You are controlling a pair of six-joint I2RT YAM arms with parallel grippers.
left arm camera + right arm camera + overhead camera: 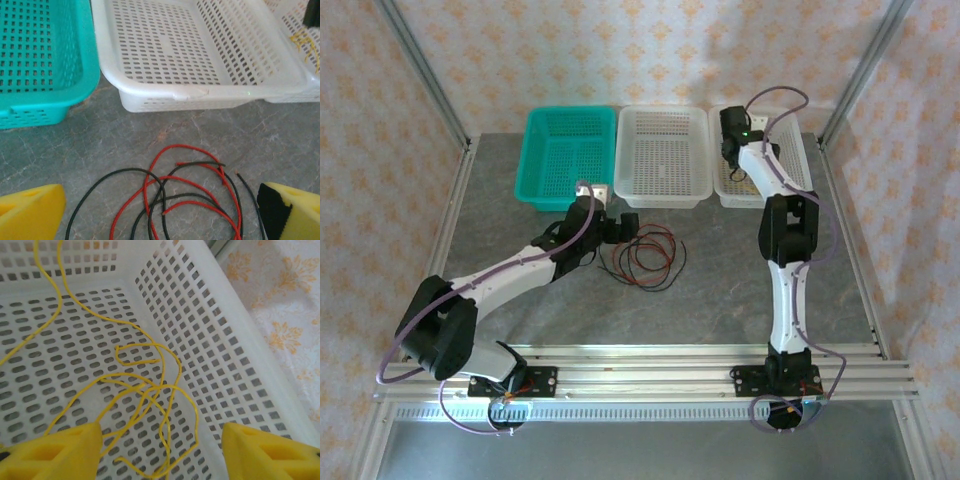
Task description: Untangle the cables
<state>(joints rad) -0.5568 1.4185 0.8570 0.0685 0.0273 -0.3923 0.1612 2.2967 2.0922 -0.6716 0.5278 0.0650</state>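
left gripper [160, 202]: from my remote station, the left wrist view shows its yellow fingers [30, 212] at the two lower corners, with the jaws spread wide and holding nothing. the red cable [182, 146] and the black cable [117, 171] lie between and just beyond the fingers. they cross one another at several points and rest flat on the grey table [125, 135]. beyond this tangle stand the teal basket [45, 105] and, just beside it, the middle white basket [200, 91].

right gripper [162, 450]: in the right wrist view i see its jaws apart, one yellow finger at each lower corner. the yellow cable [140, 360] lies in loose loops on the perforated floor of the right white basket [210, 355], partly between the fingers. i cannot tell whether either finger touches it. two strands run up and out of the top of this view.

overhead: the left gripper sits just beside the red and black loops at mid-table. the right gripper reaches over the right white basket at the far edge, well apart from those loops. the three baskets stand in a row against the patterned wall [650, 50].
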